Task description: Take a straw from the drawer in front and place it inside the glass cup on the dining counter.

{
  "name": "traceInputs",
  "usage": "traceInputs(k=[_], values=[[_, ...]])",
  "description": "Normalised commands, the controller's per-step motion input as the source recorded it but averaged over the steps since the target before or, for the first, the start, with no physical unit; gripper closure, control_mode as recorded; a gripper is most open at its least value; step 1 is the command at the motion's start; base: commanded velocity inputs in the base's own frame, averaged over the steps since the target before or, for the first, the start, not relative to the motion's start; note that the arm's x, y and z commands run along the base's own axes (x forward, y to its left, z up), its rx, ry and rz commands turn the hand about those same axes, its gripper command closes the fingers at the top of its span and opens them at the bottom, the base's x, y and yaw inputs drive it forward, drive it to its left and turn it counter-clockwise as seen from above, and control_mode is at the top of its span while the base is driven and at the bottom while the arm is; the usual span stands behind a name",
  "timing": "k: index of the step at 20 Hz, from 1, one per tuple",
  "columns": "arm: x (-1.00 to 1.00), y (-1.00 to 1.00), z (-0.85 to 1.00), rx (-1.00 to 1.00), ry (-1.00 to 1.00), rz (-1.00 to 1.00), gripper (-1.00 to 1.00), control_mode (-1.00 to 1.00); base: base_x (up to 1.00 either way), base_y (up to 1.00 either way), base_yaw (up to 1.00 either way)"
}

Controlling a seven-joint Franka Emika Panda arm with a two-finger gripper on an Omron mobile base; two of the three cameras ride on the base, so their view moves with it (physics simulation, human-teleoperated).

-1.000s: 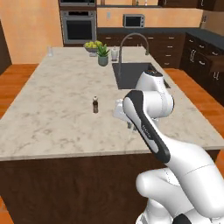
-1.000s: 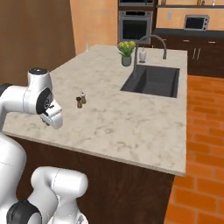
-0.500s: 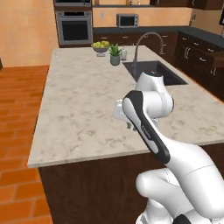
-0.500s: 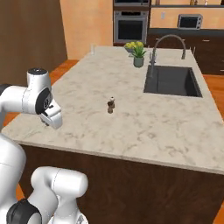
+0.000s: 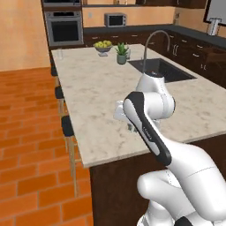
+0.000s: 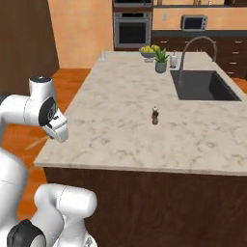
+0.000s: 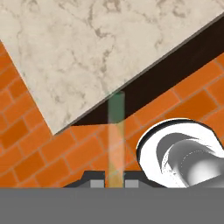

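The fingers (image 7: 114,183) are pinched shut on the lower end of the straw (image 7: 116,135), which runs straight out from between them past the corner of the marble tabletop (image 7: 83,52), above the orange brick floor (image 7: 39,153) beside that tabletop.

Left base view: from behind the arm, left side, facing forward and down over the table (image 5: 92,88). Right base view: same table (image 6: 125,111) from behind-right, facing the sink (image 6: 202,86). Hand view: close, looking down past the table corner (image 7: 57,127) onto brick floor (image 7: 39,153).
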Motion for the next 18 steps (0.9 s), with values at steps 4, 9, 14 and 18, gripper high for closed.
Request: traceInputs(k=[4, 9, 14, 18], values=[[0.00, 0.00, 0.00, 0.00, 0.00, 0.00, 1.00, 1.00, -0.14, 1.00, -0.30], [0.00, 0.00, 0.00, 0.00, 0.00, 0.00, 1.00, 1.00, -0.08, 1.00, -0.30], [0.00, 0.00, 0.00, 0.00, 0.00, 0.00, 1.00, 1.00, 0.00, 1.00, -0.33], [0.00, 0.00, 0.00, 0.00, 0.00, 0.00, 1.00, 1.00, 0.11, 1.00, -0.38]])
